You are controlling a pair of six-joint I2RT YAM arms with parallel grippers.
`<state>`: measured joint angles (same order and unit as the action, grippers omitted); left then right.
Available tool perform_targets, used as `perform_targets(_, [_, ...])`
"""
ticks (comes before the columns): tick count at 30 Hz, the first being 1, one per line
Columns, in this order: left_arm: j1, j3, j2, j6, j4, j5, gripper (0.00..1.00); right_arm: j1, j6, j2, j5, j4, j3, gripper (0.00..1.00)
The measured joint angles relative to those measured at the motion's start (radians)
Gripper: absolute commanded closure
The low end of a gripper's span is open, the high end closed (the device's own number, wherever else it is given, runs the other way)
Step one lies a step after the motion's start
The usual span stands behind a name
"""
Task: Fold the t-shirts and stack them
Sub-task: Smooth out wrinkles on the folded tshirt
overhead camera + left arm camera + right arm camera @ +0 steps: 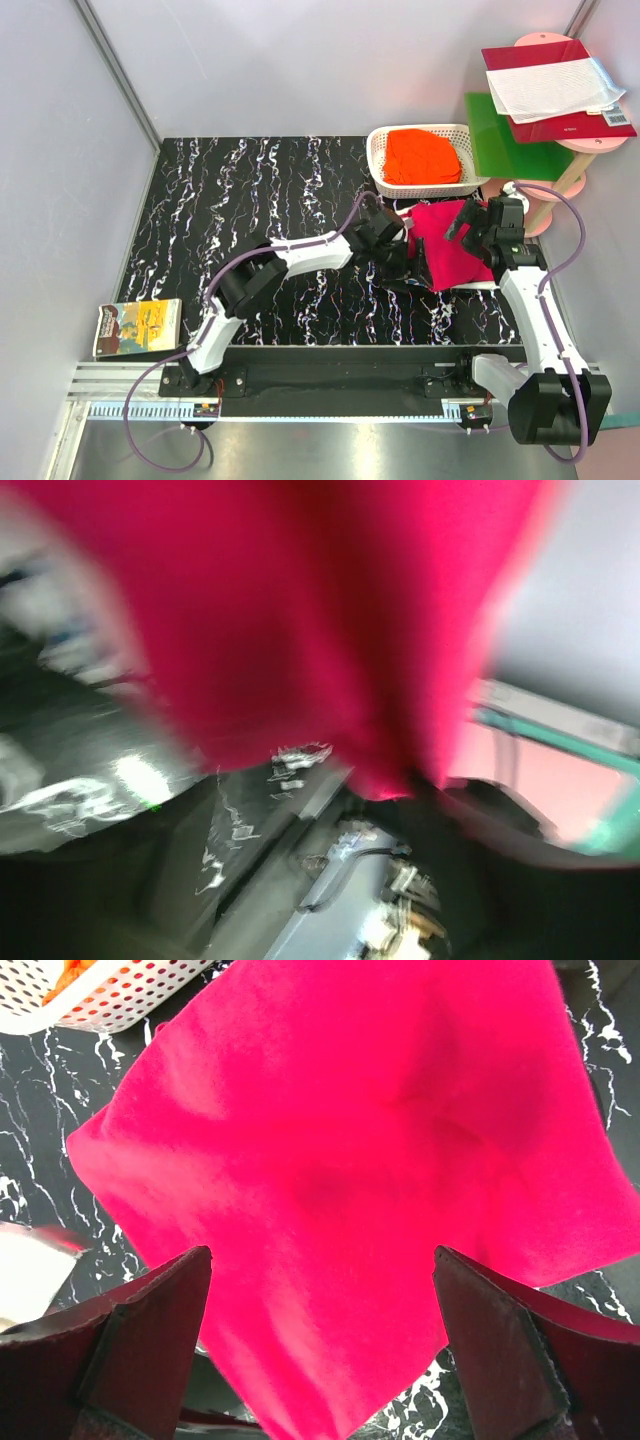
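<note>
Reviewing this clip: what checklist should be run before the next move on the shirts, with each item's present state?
1. Right gripper open: ok, fingers spread wide above the magenta shirt.
2. Left gripper clear of cloth: cannot tell, its wrist view is blurred, with magenta cloth close up.
3. Magenta shirt folded small: ok, though creased in the middle.
4. Orange shirt stacked on the magenta one: not ok, it lies in the white basket.
</note>
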<state>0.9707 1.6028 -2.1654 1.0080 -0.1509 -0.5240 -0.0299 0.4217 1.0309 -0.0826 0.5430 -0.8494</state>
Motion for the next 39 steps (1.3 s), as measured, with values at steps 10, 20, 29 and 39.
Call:
perform_targets(10, [-0.034,-0.053,0.079,-0.123,-0.277,0.277,0.01,0.002,-0.002,0.016,0.073,-0.072,0.016,0.67])
perform_targets(20, [-0.042,-0.082,0.343,-0.23,-0.423,0.532,0.01,0.095,0.001,0.315,0.172,-0.238,-0.06,1.0])
perform_targets(29, [-0.042,-0.095,0.342,-0.261,-0.488,0.595,0.01,0.105,0.005,0.663,0.113,-0.34,-0.171,1.0])
perform_targets(39, [-0.039,-0.202,0.41,-0.285,-0.476,0.636,0.01,0.224,-0.034,0.393,0.129,-0.396,-0.093,0.17])
